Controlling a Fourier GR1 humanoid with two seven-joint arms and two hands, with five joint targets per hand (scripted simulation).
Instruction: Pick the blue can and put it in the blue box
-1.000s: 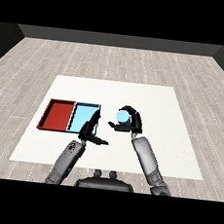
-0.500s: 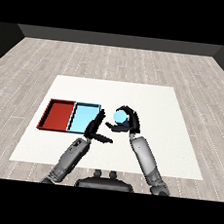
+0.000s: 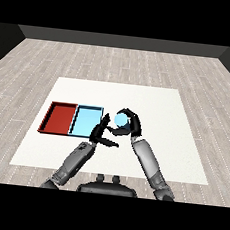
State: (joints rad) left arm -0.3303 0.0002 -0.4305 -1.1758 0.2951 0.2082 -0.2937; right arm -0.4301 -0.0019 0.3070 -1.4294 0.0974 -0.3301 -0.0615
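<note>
The blue can is held above the white table, just right of the light blue tray. My right hand is shut on it, fingers curled over its top and thumb under it. My left hand is open, its straight fingers pointing up beside the can's left side, at the light blue tray's right edge. I cannot tell whether that hand touches the can.
A red tray lies directly left of the light blue tray, sharing a wall with it. Both trays hold nothing. The white table stretches wide to the right and toward the far edge.
My right hand has carried the blue can a little leftward, closer to the light blue tray. My left hand has moved right, toward the can.
</note>
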